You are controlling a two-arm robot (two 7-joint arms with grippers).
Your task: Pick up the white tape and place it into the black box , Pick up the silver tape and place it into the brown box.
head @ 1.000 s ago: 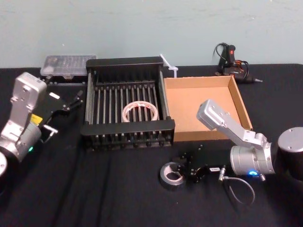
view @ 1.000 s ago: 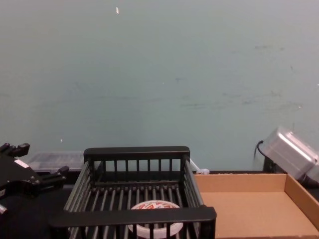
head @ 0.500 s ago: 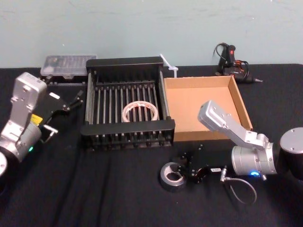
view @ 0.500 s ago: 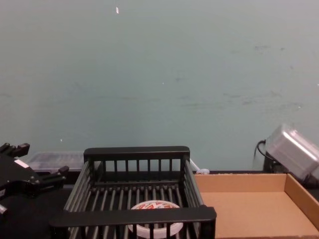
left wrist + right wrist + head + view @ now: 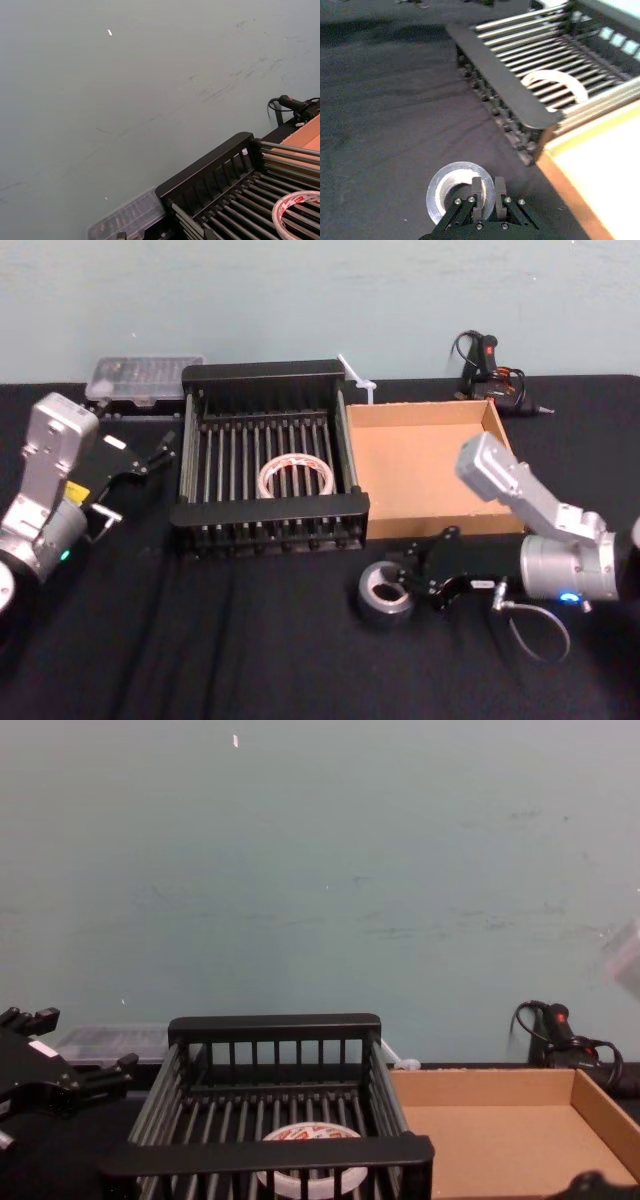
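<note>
Two grippers on view. Right gripper [image 5: 400, 585], black, low over the black cloth table [image 5: 200, 640], fingers [image 5: 476, 192] clamped on the wall of the silver tape [image 5: 386, 593], a small thick dark grey-silver roll with a pale core; in the right wrist view one finger sits inside the core and one outside the rim, pinching the near wall. Whether the roll rests on the cloth or is raised, cannot tell. Roll sits just off the front edge of both boxes, near where they meet. At 12 o'clock from the gripper: the brown box [image 5: 425, 470], a shallow open-topped cardboard tray with low walls and plain tan floor, nothing in it. At 11 o'clock: the black box [image 5: 268, 510], a black plastic slatted crate with thick rim rails, touching or just beside the brown box's left wall. Flat on the crate's slats lies the white tape [image 5: 296, 478], a wide thin white ring with red print on the inner core, toward the front middle of the floor; also seen in the chest view [image 5: 308, 1172] behind the front rail.

Left gripper [image 5: 130, 475] at 9 o'clock from the crate, raised over the cloth, fingers spread apart, holding nothing, well clear of both tapes. At 12 o'clock from it, a clear plastic lidded case [image 5: 142, 375] at the table's back edge. At 1 o'clock from the brown box, a black tool with coiled cable [image 5: 490, 365].
</note>
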